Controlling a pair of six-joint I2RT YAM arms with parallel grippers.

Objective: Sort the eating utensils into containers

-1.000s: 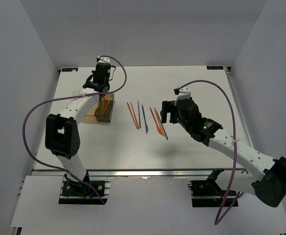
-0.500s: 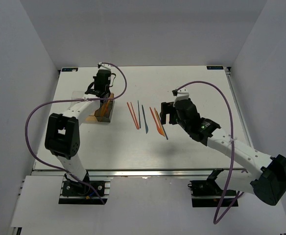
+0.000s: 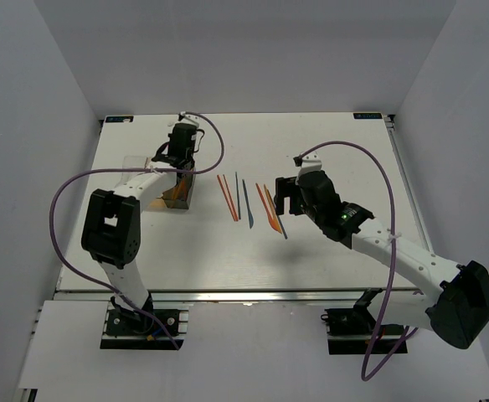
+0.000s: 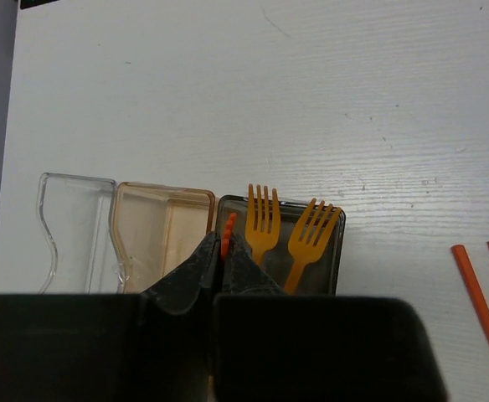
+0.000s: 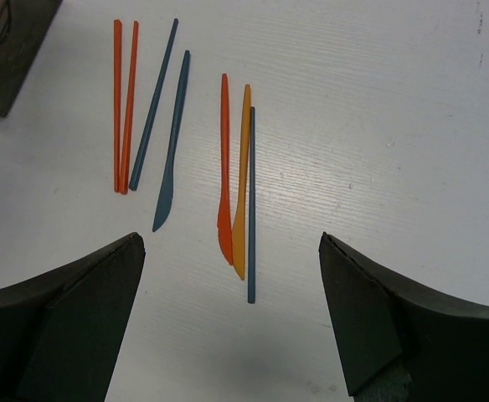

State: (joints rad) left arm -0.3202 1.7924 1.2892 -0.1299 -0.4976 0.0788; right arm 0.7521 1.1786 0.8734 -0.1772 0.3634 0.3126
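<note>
No legible text, label, brand, number or sign anywhere in any view.

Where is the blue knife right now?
In the right wrist view, the blue knife lies left of centre, between a blue stick and a red knife.

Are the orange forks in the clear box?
No, both orange forks sit in the dark grey bin, two along from the clear bin.

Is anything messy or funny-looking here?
Nothing is spilled or broken. Only two orange forks stand out: they lean in the dark bin with tines poking over its rim. The loose pieces lie flat in a row on the table.
</note>
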